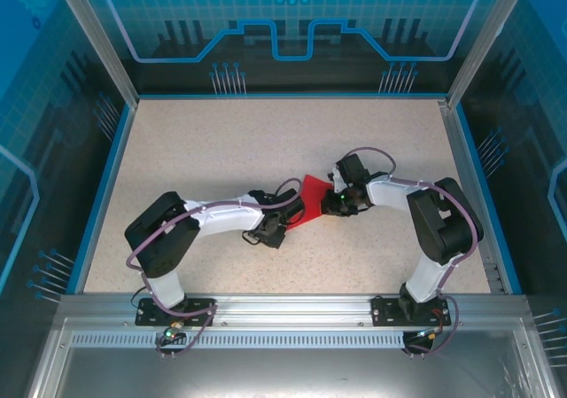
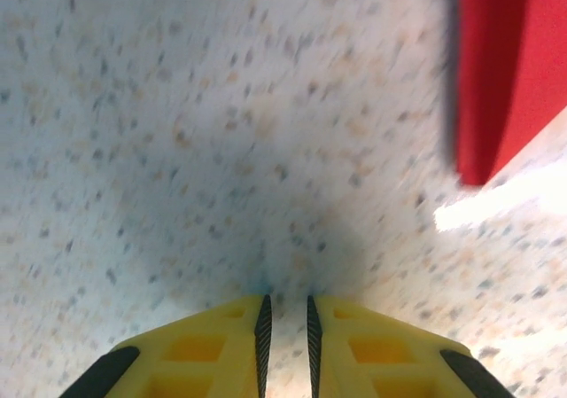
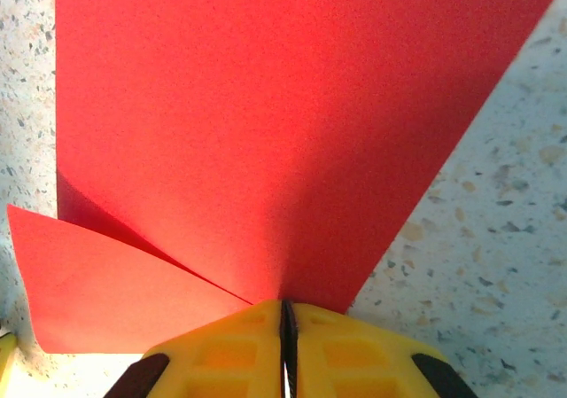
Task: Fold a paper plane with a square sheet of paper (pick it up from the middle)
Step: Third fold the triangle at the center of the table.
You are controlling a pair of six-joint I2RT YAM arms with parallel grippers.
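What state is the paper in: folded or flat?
Folded: the paper shows two layers, a flap angling off the main sheet, both pinched in the shut right gripper.

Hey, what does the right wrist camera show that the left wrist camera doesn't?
Right wrist view: the right pincer shut on the thin bright red sheet of paper, a folded flap at its lower left. Left wrist view: the left pincer, jaws a narrow slit apart, gripping nothing, above the speckled beige tabletop. Both: that red paper and that tabletop.
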